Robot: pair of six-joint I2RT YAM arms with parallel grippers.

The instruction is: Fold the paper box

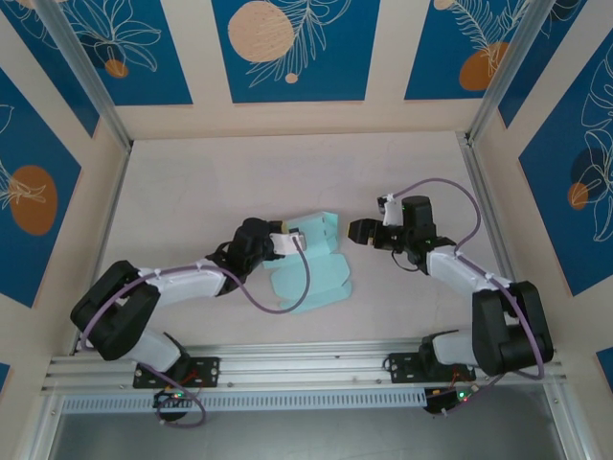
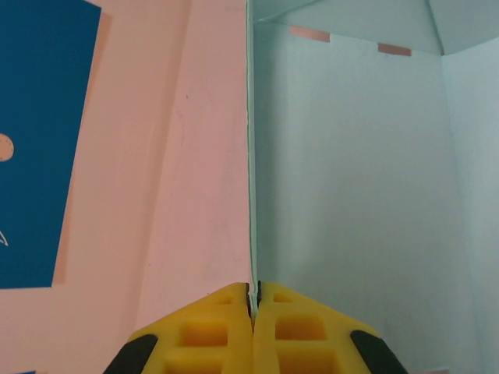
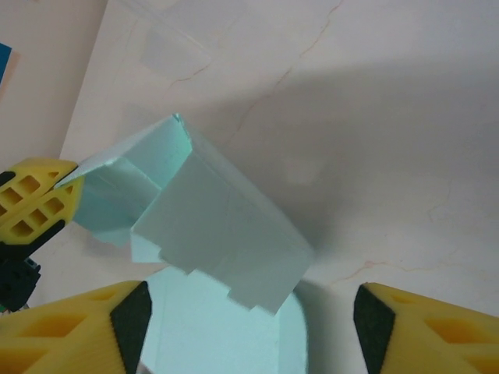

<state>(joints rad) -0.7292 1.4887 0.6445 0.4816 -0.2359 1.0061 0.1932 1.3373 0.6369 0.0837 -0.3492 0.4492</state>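
Pale blue paper box (image 1: 316, 286) near the middle of the tabletop (image 1: 239, 172), toward the arms' side: lower part lying flat, one panel folded up and standing. Pinched along that raised panel's edge by the left pincer (image 2: 253, 300), yellow fingers pressed together on the thin card. Just beside the standing panel on its right, right pincer (image 1: 356, 232) spread wide, holding nothing, pointed at the card.

Lettering, labels, brands, numbers, signs: none legible on any surface. The blue wall panels (image 1: 287, 48) carry drawn leaves and orange discs, not characters.
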